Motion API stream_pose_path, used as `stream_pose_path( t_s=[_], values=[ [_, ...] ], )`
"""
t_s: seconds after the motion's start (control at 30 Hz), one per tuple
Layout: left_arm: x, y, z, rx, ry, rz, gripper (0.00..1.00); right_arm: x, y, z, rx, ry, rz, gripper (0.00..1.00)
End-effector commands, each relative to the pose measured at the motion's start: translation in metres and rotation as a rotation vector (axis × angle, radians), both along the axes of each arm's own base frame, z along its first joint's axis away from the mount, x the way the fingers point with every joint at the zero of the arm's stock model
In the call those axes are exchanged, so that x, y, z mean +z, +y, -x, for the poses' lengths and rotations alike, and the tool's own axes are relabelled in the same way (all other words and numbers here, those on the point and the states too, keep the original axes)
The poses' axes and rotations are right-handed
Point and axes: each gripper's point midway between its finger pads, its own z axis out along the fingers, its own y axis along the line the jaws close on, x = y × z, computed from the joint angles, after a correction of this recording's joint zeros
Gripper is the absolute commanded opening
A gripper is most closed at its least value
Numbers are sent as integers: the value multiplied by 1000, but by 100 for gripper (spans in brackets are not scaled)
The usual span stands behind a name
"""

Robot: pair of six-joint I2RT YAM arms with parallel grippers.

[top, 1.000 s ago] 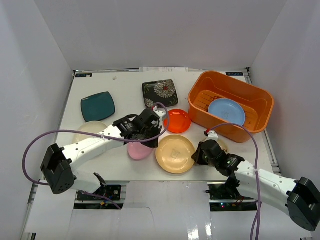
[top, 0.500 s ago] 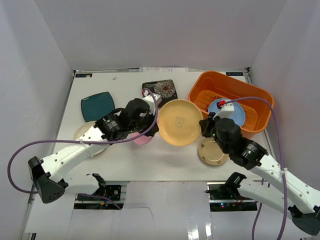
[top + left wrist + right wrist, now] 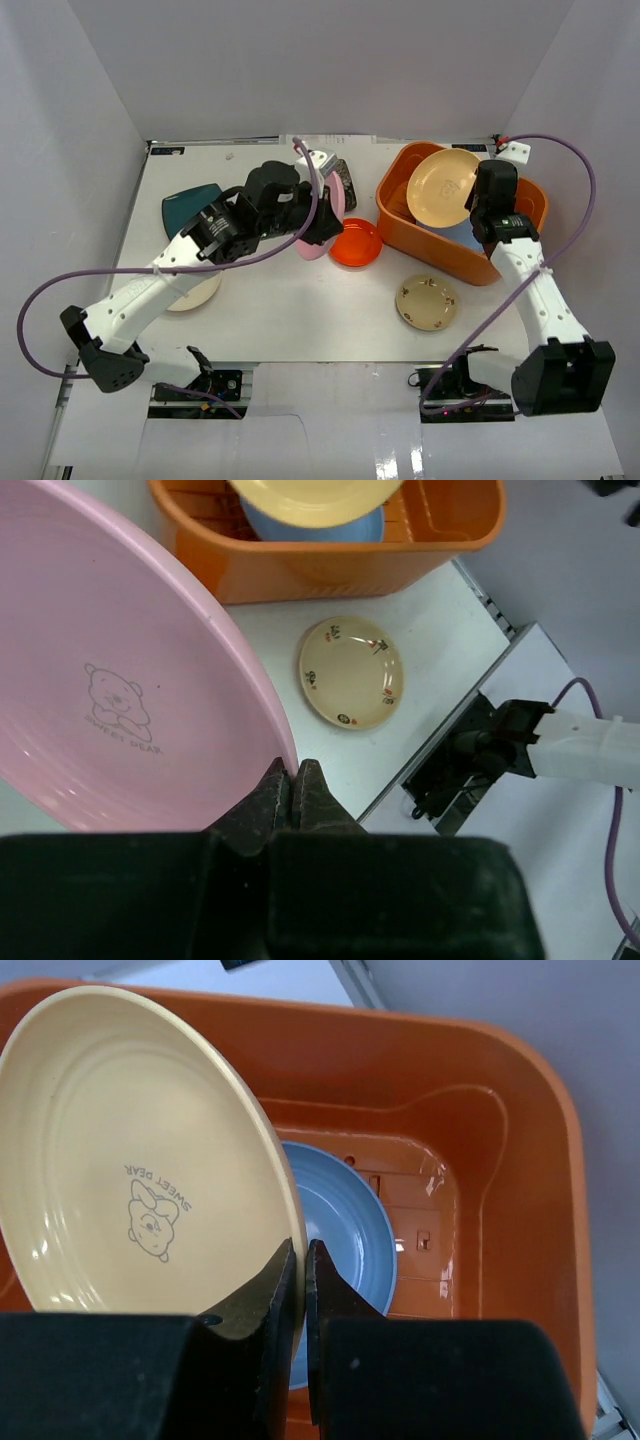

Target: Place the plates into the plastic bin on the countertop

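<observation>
The right gripper has its fingers pressed together on the rim of the tan-yellow plate, which it holds tilted over the plastic bin, just above the light blue plate that lies on the bin floor. One second ago this yellow plate lay flat on the countertop in front of the bin. Now it is inside the bin's outline, so probably only the release remains for it.

The left gripper pinches the edge of the pink plate in the same way. This plate was already off the countertop a second ago. Now it is higher and stands almost on edge, left of the bin and not yet over it.

The red-orange plate, the cream plate with small flowers and the teal plate wait on the countertop, outside the bin.

Both held plates carry a little bear drawing. Under it the words "SWEET BEAR" can be read, on the yellow plate clearly and on the pink one more faintly.
</observation>
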Motion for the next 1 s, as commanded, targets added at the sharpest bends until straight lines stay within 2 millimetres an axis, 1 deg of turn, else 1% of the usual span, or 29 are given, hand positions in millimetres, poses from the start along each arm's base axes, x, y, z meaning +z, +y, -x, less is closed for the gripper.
stream_pose_path(
  t_s=[0.0, 0.03, 0.07, 0.1, 0.13, 0.2, 0.23, 0.27, 0.3, 0.37, 0.4, 0.43, 0.5, 0.53, 0.6, 0.63, 0.67, 0.7, 0.77, 0.8, 0.83, 0.93, 0.97],
  values=[
    [53, -24, 6, -128, -101, 99, 0, -6, -3, -23, 39, -23, -84, 8],
    [50, -36, 7, -169, -101, 96, 0, -24, -1, -28, 56, 13, -118, 8],
    [53, -43, 11, -215, -111, 108, 0, -32, -6, -30, 55, 27, -141, 8],
    [55, -50, 15, -275, -137, 113, 0, -35, -1, -32, 78, 29, -159, 8],
    [60, -60, 27, -367, -144, 142, 0, -45, -5, -31, 82, 45, -185, 10],
    [54, -70, 31, -445, -174, 124, 0, -47, -4, -31, 91, 39, -202, 27],
    [55, -74, 38, -486, -184, 127, 0, -47, -3, -29, 95, 41, -205, 37],
    [51, -78, 40, -509, -190, 119, 0, -43, -3, -27, 103, 29, -201, 62],
    [49, -80, 42, -532, -207, 111, 0, -38, 4, -25, 141, 20, -212, 72],
    [46, -83, 48, -577, -213, 111, 0, -18, 13, -21, 195, -27, -222, 82],
    [44, -85, 51, -595, -213, 109, 0, -11, 18, -18, 217, -47, -243, 83],
    [42, -86, 52, -610, -222, 103, 0, 9, 34, -11, 300, -99, -278, 83],
    [35, -87, 56, -639, -217, 93, 0, 26, 57, 1, 401, -151, -352, 85],
    [28, -87, 55, -643, -215, 77, 0, 49, 78, 14, 517, -214, -394, 88],
    [19, -89, 55, -650, -210, 54, 0, 56, 100, 31, 616, -231, -455, 91],
    [8, -90, 55, -649, -185, 26, 0, 68, 110, 45, 663, -259, -489, 94],
    [0, -90, 49, -639, -203, -10, 0, 66, 116, 52, 682, -258, -508, 96],
    [-12, -93, 49, -639, -189, -41, 0, 77, 126, 66, 722, -282, -536, 97],
    [-28, -95, 43, -617, -182, -89, 0, 82, 132, 76, 743, -303, -576, 100],
    [-32, -97, 44, -618, -180, -100, 0, 81, 136, 81, 759, -302, -601, 97],
    [-42, -102, 42, -615, -167, -119, 0, 86, 144, 90, 804, -302, -641, 95],
    [-53, -108, 34, -567, -189, -177, 0, 91, 153, 102, 846, -294, -672, 93],
    [-59, -113, 36, -572, -191, -194, 0, 88, 155, 103, 846, -279, -685, 93]
  ],
)
